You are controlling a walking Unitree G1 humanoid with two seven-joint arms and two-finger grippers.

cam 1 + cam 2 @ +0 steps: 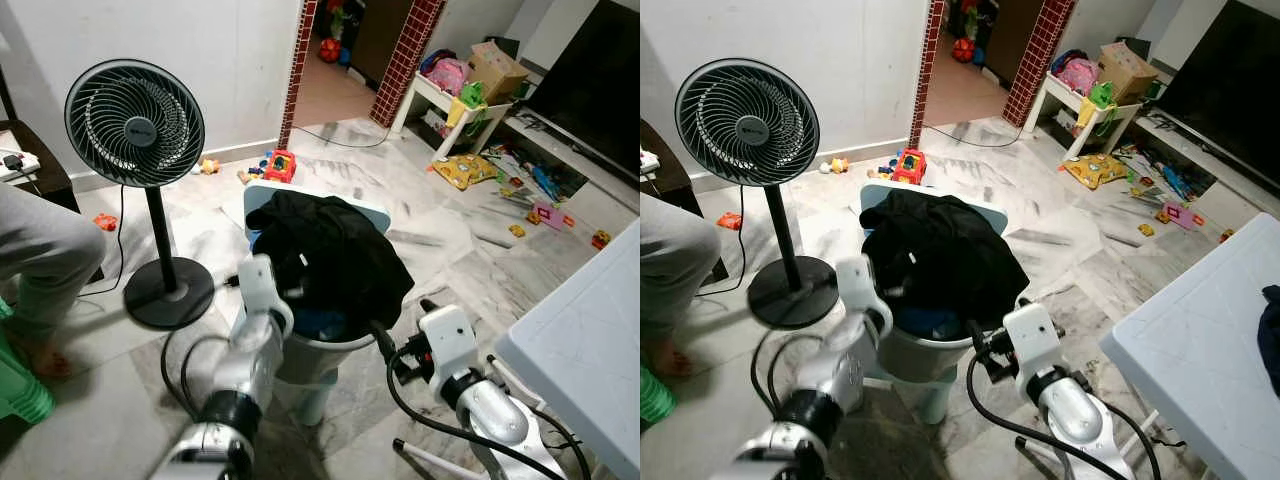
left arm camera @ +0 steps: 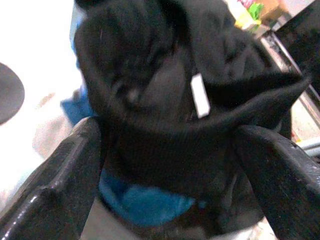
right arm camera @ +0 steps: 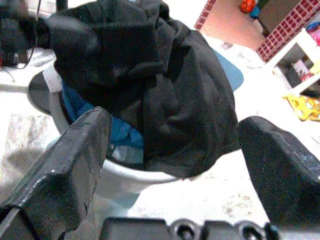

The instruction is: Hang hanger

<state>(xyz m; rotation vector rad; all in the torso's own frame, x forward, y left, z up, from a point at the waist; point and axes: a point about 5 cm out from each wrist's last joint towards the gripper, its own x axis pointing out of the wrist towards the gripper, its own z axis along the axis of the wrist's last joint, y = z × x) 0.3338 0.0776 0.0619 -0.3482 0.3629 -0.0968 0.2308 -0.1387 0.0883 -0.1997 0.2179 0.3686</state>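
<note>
A white table (image 1: 590,350) stands at the robot's right and a black standing fan (image 1: 135,125) at its left. Between the arms a grey basket (image 1: 325,350) on a light blue stool (image 1: 372,212) holds a black garment (image 1: 330,250) heaped over blue cloth (image 3: 120,131). The left gripper (image 2: 170,165) is spread wide around the garment's edge; the right gripper (image 3: 175,150) hangs released near the basket. No hanger can be made out
</note>
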